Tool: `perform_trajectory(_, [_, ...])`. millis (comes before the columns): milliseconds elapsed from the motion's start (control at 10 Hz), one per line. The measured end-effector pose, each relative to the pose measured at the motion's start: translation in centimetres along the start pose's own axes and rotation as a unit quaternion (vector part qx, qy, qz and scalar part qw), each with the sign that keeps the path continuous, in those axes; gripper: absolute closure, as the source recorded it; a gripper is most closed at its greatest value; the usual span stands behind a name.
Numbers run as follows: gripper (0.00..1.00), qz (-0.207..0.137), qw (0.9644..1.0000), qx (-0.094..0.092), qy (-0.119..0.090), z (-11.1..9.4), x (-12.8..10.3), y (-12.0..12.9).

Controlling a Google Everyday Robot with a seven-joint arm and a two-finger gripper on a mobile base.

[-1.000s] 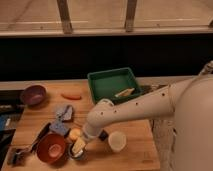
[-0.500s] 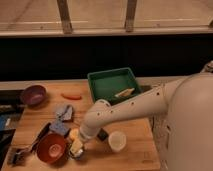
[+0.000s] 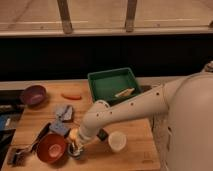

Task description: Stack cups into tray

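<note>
Still, end effector [image 3: 75, 144] over grey cup [image 3: 74, 152]

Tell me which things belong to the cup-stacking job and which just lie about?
Job: cream-white round cup; dark grey round cup, right below the gripper at the table's front; green rectangular plastic tray.
Lying about: red-orange round bowl; purple round bowl.

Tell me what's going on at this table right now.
The robot's one arm reaches down to the front left of the wooden table. Its gripper is right at the dark grey cup, beside the red-orange bowl. Whether it has hold of the cup cannot be told. The cream-white cup stands by itself near the front edge. The green tray at the back holds only a pale object, so neither cup is in it yet.
</note>
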Motion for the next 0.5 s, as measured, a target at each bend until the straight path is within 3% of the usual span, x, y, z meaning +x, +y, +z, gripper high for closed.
perform_trajectory(200, [1.00,0.005,1.0000,-0.003,-0.004,-0.2,0.5,0.3])
perform_trajectory(500, [1.00,0.003,0.9996,-0.003,-0.027,-1.8,0.9,1.2])
